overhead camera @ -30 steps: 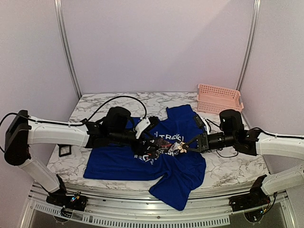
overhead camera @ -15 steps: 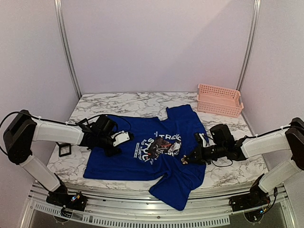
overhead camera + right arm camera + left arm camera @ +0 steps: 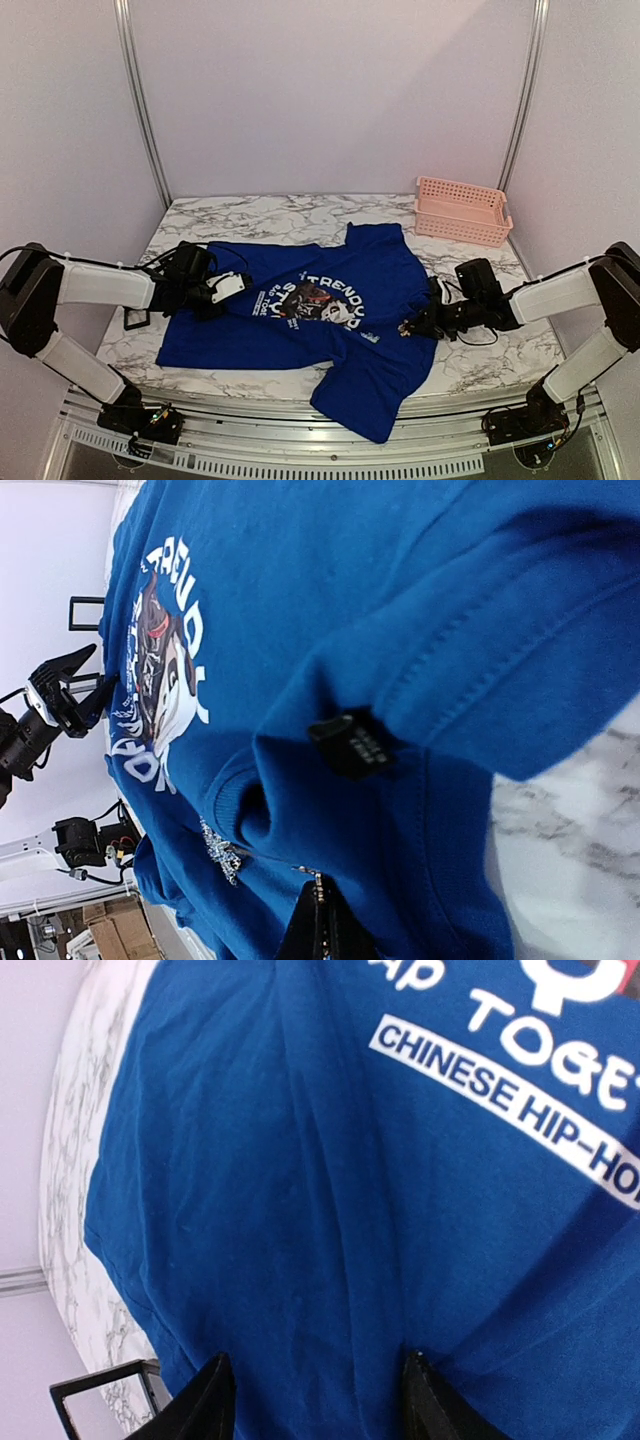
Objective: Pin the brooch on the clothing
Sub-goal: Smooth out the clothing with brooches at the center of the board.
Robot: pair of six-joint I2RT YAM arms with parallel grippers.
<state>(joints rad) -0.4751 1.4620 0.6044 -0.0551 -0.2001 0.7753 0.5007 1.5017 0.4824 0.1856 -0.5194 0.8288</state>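
Note:
The royal-blue T-shirt (image 3: pixel 300 330) lies spread on the marble table, its round print (image 3: pixel 315 300) facing up; it fills the left wrist view (image 3: pixel 300 1160). A sparkly silver brooch (image 3: pixel 222 855) sits on a fold by the collar, and shows as a pale glint in the top view (image 3: pixel 371 337). My right gripper (image 3: pixel 408 328) is at the shirt's right edge, shut (image 3: pixel 318 895) on the brooch's thin metal pin. My left gripper (image 3: pixel 222 290) is open over the shirt's left side (image 3: pixel 318 1400), its fingers (image 3: pixel 215 1400) spread on the blue cloth.
A pink basket (image 3: pixel 462 210) stands at the back right. A small black frame (image 3: pixel 136 317) lies left of the shirt, also in the left wrist view (image 3: pixel 100 1400). One sleeve (image 3: pixel 365 400) hangs over the table's front edge. A black collar label (image 3: pixel 352 745) shows.
Both grippers moved outward from the shirt's middle. The left gripper drew back left and the shirt shifted left and flattened. The right gripper dropped low by the collar with the brooch.

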